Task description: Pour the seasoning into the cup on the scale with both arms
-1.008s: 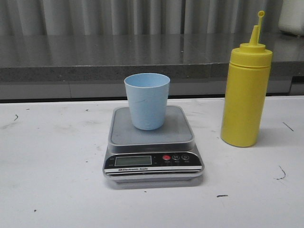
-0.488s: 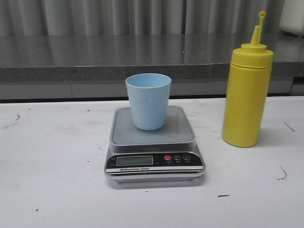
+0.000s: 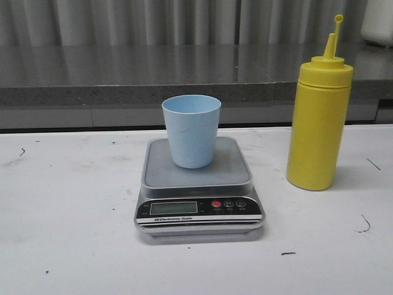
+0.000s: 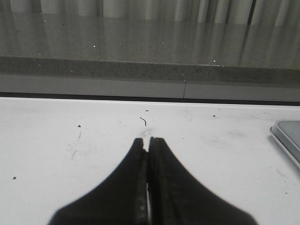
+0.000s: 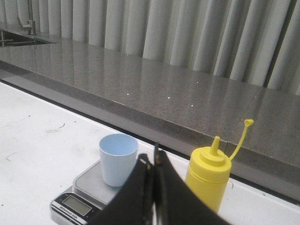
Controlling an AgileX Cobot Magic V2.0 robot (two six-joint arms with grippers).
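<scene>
A light blue cup (image 3: 191, 131) stands upright on the grey platform of the silver scale (image 3: 198, 184) in the middle of the white table. The yellow seasoning bottle (image 3: 319, 118) stands upright to the scale's right, its cap off the nozzle on its tether. Neither gripper shows in the front view. My left gripper (image 4: 148, 139) is shut and empty over bare table, with a corner of the scale (image 4: 287, 135) at the view's edge. My right gripper (image 5: 153, 158) is shut and empty, held back from the cup (image 5: 118, 158) and the bottle (image 5: 209, 177), level between them.
A dark grey stone counter ledge (image 3: 153, 80) runs along the back of the table, with vertical blinds behind it. A white object (image 3: 376, 21) sits on the counter at the far right. Small dark marks dot the white tabletop (image 3: 67, 209).
The front view has shifted very slightly; the cup, scale and bottle stand as they did.
</scene>
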